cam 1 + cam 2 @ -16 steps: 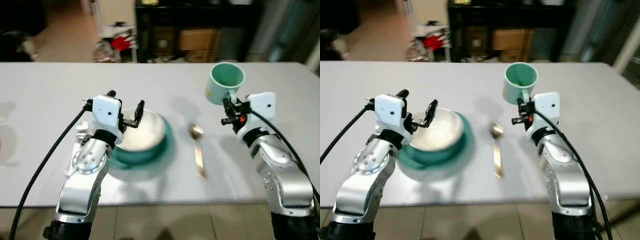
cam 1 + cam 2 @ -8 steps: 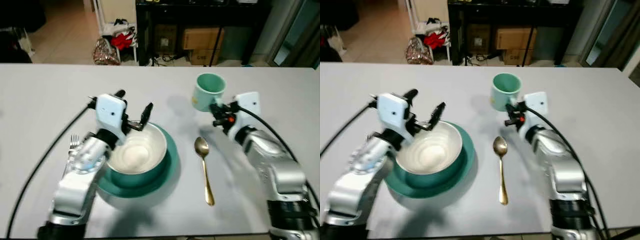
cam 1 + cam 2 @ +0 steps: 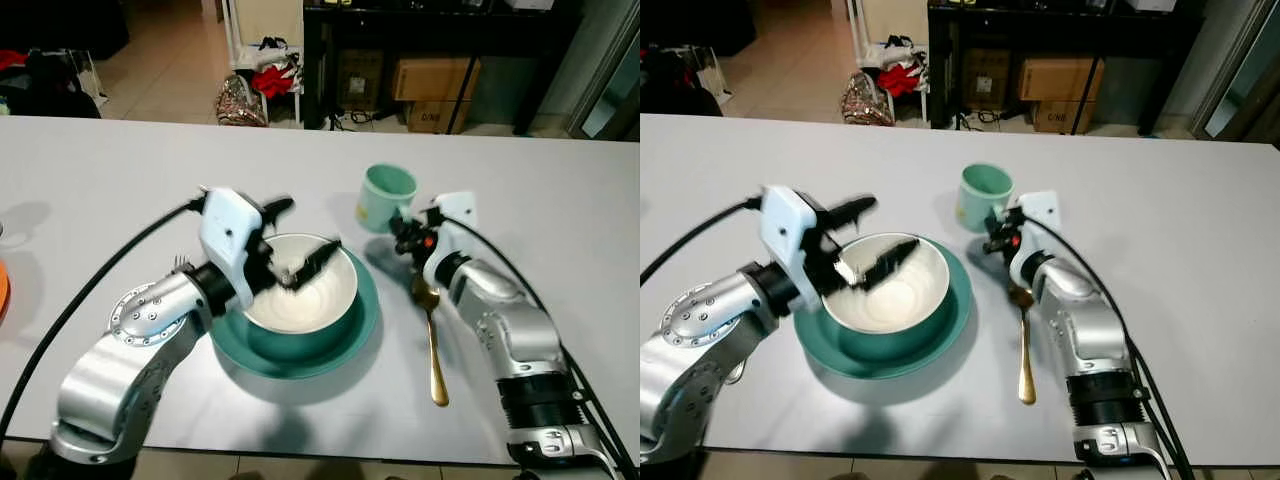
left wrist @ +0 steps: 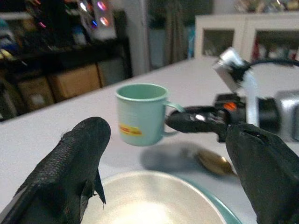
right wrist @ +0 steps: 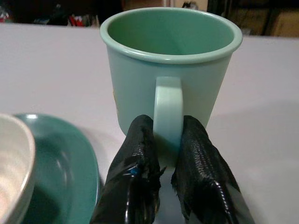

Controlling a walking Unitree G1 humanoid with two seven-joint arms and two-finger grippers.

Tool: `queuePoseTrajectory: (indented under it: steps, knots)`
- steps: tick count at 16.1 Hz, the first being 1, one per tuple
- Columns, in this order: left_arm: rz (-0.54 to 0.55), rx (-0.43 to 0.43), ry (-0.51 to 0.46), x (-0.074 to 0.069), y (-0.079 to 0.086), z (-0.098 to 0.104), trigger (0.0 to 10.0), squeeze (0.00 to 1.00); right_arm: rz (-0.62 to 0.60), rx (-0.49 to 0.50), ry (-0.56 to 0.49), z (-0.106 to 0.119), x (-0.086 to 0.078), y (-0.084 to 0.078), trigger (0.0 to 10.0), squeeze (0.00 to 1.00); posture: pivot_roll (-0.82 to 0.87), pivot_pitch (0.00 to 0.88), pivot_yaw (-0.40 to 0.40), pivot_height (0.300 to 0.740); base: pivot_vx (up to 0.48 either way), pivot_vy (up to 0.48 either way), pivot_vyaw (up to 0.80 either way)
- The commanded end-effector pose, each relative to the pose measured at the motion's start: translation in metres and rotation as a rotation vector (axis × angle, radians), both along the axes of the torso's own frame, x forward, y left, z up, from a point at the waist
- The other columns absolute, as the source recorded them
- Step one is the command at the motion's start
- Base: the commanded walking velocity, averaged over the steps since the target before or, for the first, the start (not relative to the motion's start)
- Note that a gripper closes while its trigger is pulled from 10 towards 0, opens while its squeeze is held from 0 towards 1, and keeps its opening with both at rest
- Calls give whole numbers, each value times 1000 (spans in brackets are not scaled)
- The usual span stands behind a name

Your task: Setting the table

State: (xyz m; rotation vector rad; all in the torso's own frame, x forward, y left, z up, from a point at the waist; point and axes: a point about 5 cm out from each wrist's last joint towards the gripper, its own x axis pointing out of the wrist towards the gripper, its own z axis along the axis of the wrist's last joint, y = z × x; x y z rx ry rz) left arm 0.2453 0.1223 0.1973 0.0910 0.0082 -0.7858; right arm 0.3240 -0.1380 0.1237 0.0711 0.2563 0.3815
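A mint-green mug (image 3: 385, 195) is upright just beyond the plate's far right rim, low over the grey table (image 3: 120, 190); whether it touches I cannot tell. My right gripper (image 5: 166, 154) is shut on the mug's handle (image 5: 168, 109), with both fingers (image 5: 198, 154) pinching it. A white bowl (image 3: 300, 295) sits in a teal plate (image 3: 365, 320). My left gripper (image 3: 298, 238) hovers open over the bowl with nothing between its fingers (image 4: 79, 158). A gold spoon (image 3: 435, 345) lies right of the plate, its head under my right arm. Fork tines (image 3: 183, 263) peek out left of the plate.
An orange thing (image 3: 3, 290) pokes in at the table's left edge. Beyond the far edge stand a dark shelf with cardboard boxes (image 3: 430, 80) and bags on the floor (image 3: 260, 90). The table is bare to the far right.
The camera has shifted. My right gripper has carried the mug lower and leftward, closer to the plate. My left gripper moved from the bowl's left rim to above its middle.
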Motion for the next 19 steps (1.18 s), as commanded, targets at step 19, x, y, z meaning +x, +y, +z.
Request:
queuePoseTrajectory:
  steps: [19]
  knots:
    - [-40, 150, 164, -9, 7, -20, 10000, 0, 41, -106, 56, -27, -29, 0, 10000, 0, 28, 0, 20, 740, 0, 0, 0]
